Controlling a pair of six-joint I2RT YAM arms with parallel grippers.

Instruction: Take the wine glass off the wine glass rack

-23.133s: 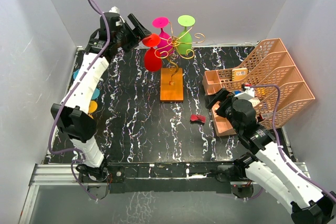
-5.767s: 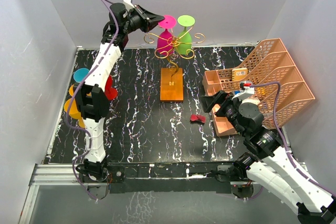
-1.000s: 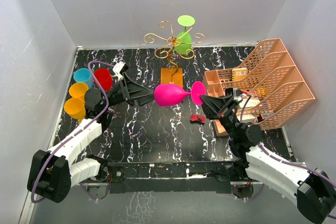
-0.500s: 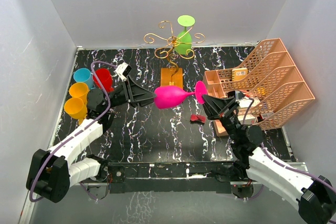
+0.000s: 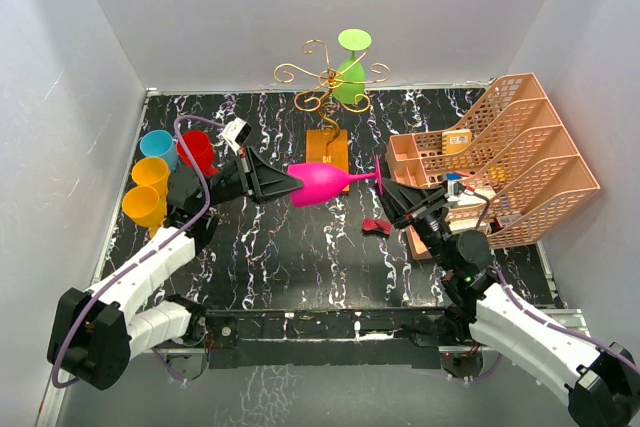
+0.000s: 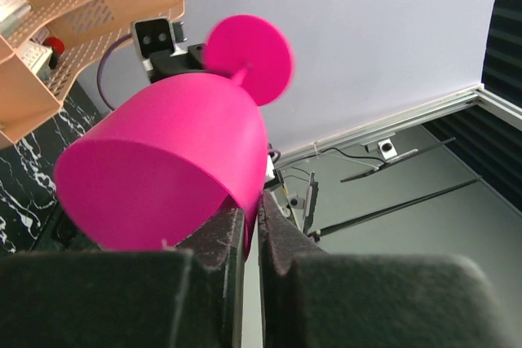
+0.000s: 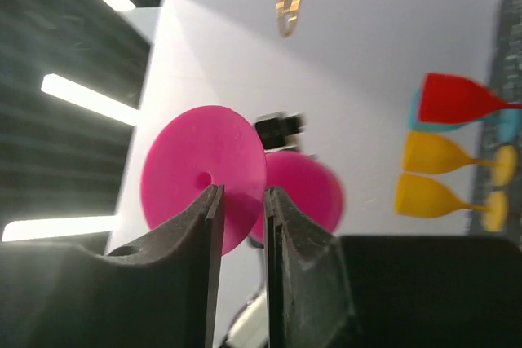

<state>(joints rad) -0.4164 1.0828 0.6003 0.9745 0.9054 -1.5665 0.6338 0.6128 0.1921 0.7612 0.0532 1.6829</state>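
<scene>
**Pink wine glass (image 5: 322, 182) held sideways over the desk (image 5: 300, 247)**

The wine glass, off the wine glass rack (image 5: 330, 142), hangs by its rim in our left tool (image 5: 290, 185). Our right tool (image 5: 388, 192), narrowly parted, faces the foot. We judge it light, stiff, slick: a rim pinch may pivot.

Pink wine glass (image 5: 322, 183) off rack (image 5: 330, 142)

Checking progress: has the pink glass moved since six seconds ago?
Yes. The pink glass left the gold rack and came toward the arms, now sideways at the near end of its wooden base.
</scene>
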